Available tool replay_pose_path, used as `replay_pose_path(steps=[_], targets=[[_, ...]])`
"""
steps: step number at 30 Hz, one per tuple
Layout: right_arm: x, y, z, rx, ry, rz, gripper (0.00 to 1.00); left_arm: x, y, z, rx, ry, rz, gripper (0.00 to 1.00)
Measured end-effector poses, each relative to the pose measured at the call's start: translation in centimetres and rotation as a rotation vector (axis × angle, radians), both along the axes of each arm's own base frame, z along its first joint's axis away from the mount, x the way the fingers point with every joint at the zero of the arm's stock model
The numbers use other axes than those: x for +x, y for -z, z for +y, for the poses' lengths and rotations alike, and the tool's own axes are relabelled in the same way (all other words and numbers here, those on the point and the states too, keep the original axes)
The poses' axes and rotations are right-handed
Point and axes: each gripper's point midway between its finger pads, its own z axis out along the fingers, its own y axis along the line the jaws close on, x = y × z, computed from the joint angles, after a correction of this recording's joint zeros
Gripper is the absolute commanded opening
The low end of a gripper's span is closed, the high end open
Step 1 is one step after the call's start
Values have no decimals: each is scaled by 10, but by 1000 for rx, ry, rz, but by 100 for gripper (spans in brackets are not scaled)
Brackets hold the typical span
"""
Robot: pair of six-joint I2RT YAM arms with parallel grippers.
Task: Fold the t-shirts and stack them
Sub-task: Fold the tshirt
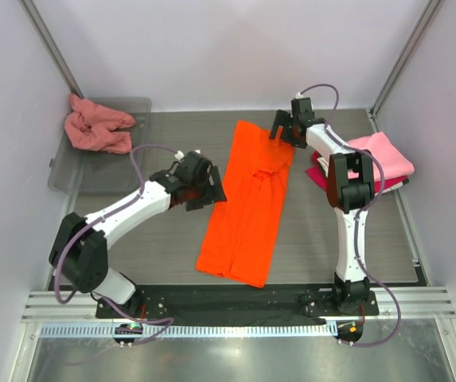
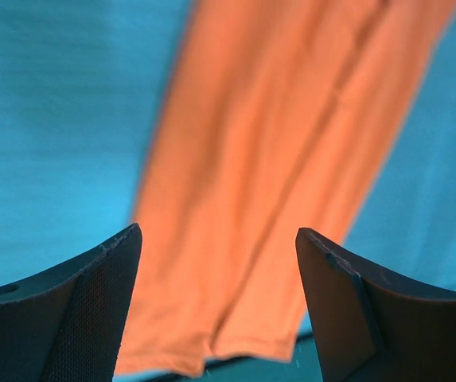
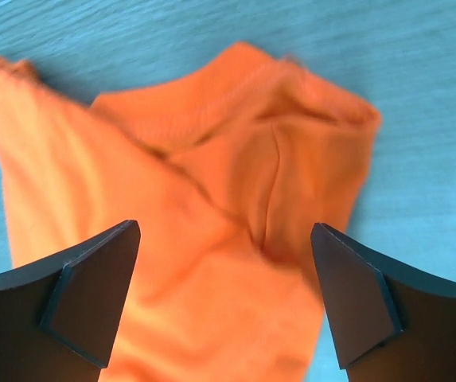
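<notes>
Five shirts are showing on the table [image 1: 156, 239], along with one tray and two arms. One bright orange shirt [image 1: 247, 203] is lying in the middle, folded into a long narrow strip that is running from the far side toward the near edge. Its soft cloth is creasing lengthwise and bunching at the collar end, which is the far end. One light pink shirt [image 1: 383, 155] is sitting folded at the right side, resting on one white and one crimson shirt [image 1: 317, 177] that are peeking out beneath it. One dusty salmon shirt [image 1: 96, 127] is lying crumpled in a heap over the far left corner of the tray [image 1: 136, 107], a shallow rectangle of clear grey plastic at the table's left. The left gripper [image 1: 208, 191] is hovering just beside the strip's left edge, its dark jaws spreading wide and gripping nothing. The right gripper [image 1: 283, 127] is hanging over the collar end, its jaws also standing wide apart with nothing between them. Whether either one is touching the cloth I cannot tell.
</notes>
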Motion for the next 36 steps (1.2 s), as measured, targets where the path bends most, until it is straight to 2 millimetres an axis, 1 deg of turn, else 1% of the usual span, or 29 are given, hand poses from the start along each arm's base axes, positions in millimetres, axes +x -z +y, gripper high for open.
replay_pose_path(steps=[2, 3, 5, 7, 8, 9, 10, 12, 14, 17, 19, 22, 26, 29, 32, 34, 35, 36], targets=[[-10, -12, -1, 5, -5, -13, 95, 22, 11, 18, 16, -48, 6, 79], [-20, -19, -2, 9, -6, -21, 95, 29, 17, 23, 26, -58, 11, 79], [-42, -34, -4, 20, -6, -28, 93, 37, 30, 25, 46, -52, 28, 78], [-63, -53, -6, 40, 0, -54, 82, 43, 42, 22, 58, -33, 46, 77], [-72, -61, -8, 50, 9, -72, 80, 46, 47, 19, 59, -26, 53, 75], [-80, -67, -10, 59, 21, -83, 73, 49, 53, 16, 63, -15, 60, 75], [-87, -70, -11, 62, 30, -90, 70, 51, 57, 14, 64, -8, 65, 74], [-98, -67, -15, 73, 57, -104, 67, 52, 66, 11, 64, 2, 77, 73], [-112, -51, -18, 79, 80, -74, 65, 52, 70, 10, 62, 6, 82, 73], [-120, -24, -19, 81, 96, -13, 64, 52, 73, 10, 57, 6, 70, 73], [-119, -12, -18, 82, 102, 8, 64, 50, 78, 13, 64, 8, 71, 73], [-116, 4, -16, 85, 105, 39, 63, 40, 84, 21, 84, 18, 82, 72], [-104, 19, -13, 95, 116, 59, 60, 30, 81, 30, 94, 17, 68, 72], [-86, 18, -9, 109, 119, 39, 55, 27, 76, 39, 111, 11, 35, 73], [-69, 20, -4, 125, 121, 24, 54, 25, 70, 49, 133, -2, -2, 74], [-59, 20, -2, 130, 122, 14, 50, 24, 66, 54, 143, -13, -25, 74], [-50, 20, 0, 135, 119, 8, 47, 24, 64, 57, 147, -17, -34, 74], [-42, 19, 2, 139, 117, -1, 47, 25, 61, 59, 151, -23, -47, 74]])
